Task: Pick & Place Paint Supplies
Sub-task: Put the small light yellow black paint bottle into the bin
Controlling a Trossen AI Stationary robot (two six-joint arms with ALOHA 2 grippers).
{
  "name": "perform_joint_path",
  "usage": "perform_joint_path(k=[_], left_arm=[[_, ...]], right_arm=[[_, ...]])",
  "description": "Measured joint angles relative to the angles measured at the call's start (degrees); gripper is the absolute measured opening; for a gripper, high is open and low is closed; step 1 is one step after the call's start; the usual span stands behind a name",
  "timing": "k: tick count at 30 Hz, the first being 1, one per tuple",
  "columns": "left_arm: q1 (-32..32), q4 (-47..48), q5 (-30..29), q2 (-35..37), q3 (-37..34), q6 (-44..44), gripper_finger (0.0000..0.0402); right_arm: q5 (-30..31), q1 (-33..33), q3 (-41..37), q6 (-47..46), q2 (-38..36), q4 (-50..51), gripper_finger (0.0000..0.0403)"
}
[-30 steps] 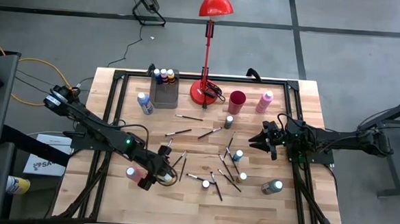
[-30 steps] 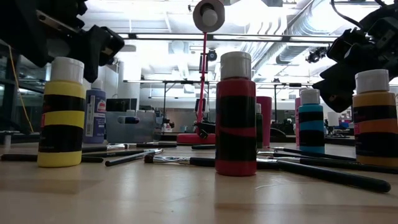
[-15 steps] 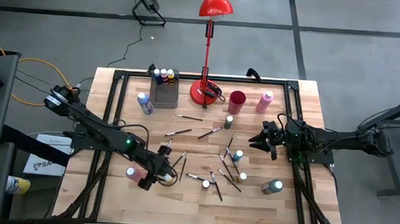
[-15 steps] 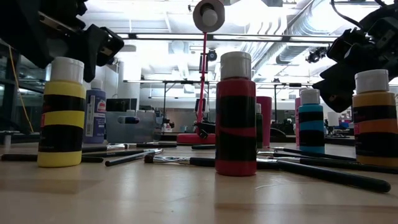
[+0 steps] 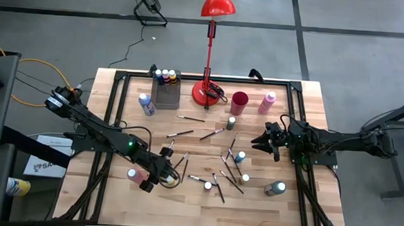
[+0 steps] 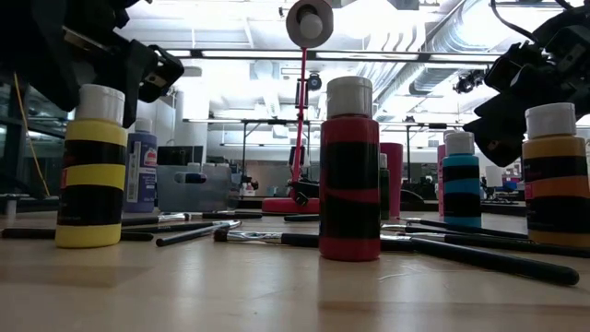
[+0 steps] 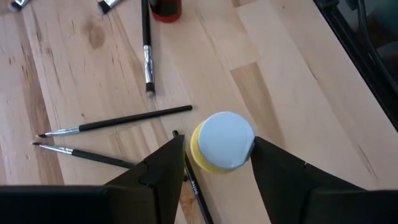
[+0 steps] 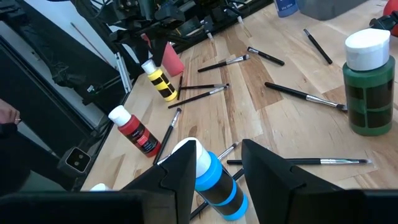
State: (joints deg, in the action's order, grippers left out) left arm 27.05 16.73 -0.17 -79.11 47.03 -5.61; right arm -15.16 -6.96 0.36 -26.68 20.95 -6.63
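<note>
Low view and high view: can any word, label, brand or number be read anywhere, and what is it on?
"SA": first letters of dark print on the white box on the floor left of the table; the rest cannot be read.
Blue bottle: pale print on its label, too blurred to read.
Yellow bottle and red bottle: black label bands, no legible text.
Nothing else readable.

Nine paint bottles (image 5: 146,103) stand or lie loose on the one table (image 5: 287,214), and three more sit in the single grey bin (image 5: 167,94). Paintbrushes (image 5: 190,118) number roughly a dozen; where they cross, the count is unsure. There is one red lamp (image 5: 208,92) and one dark red cup (image 5: 239,102). The two hands are the left hand (image 5: 165,153) and the right hand (image 5: 259,140).
</note>
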Motion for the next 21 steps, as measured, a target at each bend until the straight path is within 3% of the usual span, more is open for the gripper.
perform_joint_path(k=[21], left_arm=[[0.0,-0.59,0.11,0.02,0.0,-0.51,0.0175]], right_arm=[[0.0,-0.02,0.02,0.0,0.0,0.02,0.0122]])
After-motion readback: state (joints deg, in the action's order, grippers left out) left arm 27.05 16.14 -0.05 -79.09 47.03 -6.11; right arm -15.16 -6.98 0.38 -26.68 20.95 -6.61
